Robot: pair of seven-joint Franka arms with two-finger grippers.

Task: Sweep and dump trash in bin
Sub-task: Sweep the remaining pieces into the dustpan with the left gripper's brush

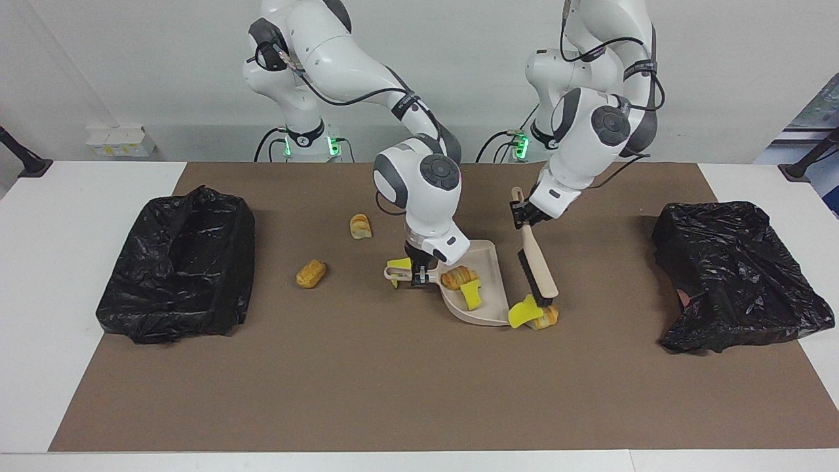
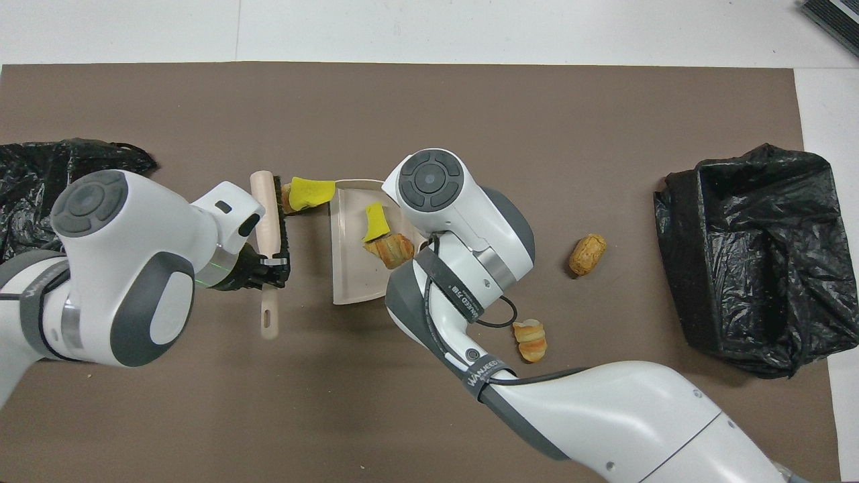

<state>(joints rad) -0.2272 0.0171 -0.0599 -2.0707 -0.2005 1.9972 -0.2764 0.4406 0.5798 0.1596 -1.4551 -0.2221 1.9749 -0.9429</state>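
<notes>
From the facing view, the right gripper [image 1: 419,274] is clamped on the dustpan [image 1: 482,288] handle, pinning its lip down to catch trash [image 1: 459,278], while the left gripper [image 1: 524,216], closed on the brush [image 1: 537,269], holds the bristles raised by two scraps [image 1: 534,316] beside the lip. The overhead view alone shows the pan's open mouth facing the brush, and two bread pieces [image 2: 587,253] lying toward the right arm's bin [image 2: 751,261], unswept.

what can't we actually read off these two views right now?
- Right gripper on the beige plastic dustpan handle: overhead view, hidden under its own wrist.
- Yellow sponge chunk beside that handle: overhead view, covered by the right arm.
- Golden-brown bread piece by the beige black-bristled brush: overhead view, mostly under a yellow sponge scrap.
</notes>
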